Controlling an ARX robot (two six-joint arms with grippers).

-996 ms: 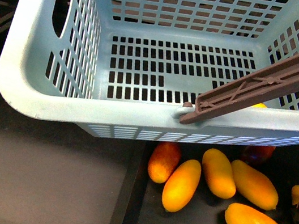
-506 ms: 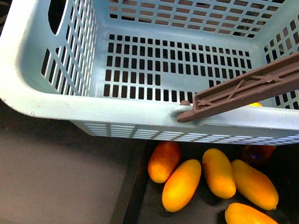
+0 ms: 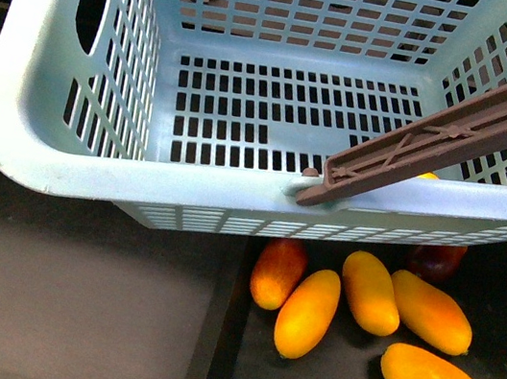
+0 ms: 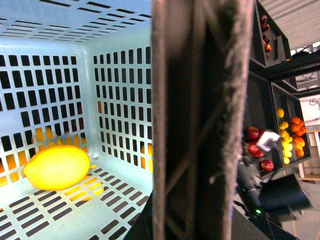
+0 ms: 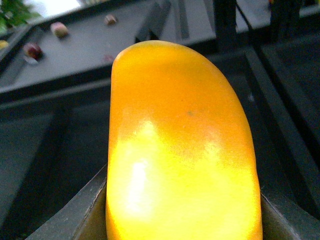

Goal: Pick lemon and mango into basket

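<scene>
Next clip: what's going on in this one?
The lemon already lies on the floor of the turquoise basket. The right arm's fingers grip a mango, which fills its wrist view; it is not in the basket yet. The brown handle runs close across the left wrist view, so that arm probably holds it up, though its fingers don't show. Several more mangoes lie on the dark surface beside the basket.
</scene>
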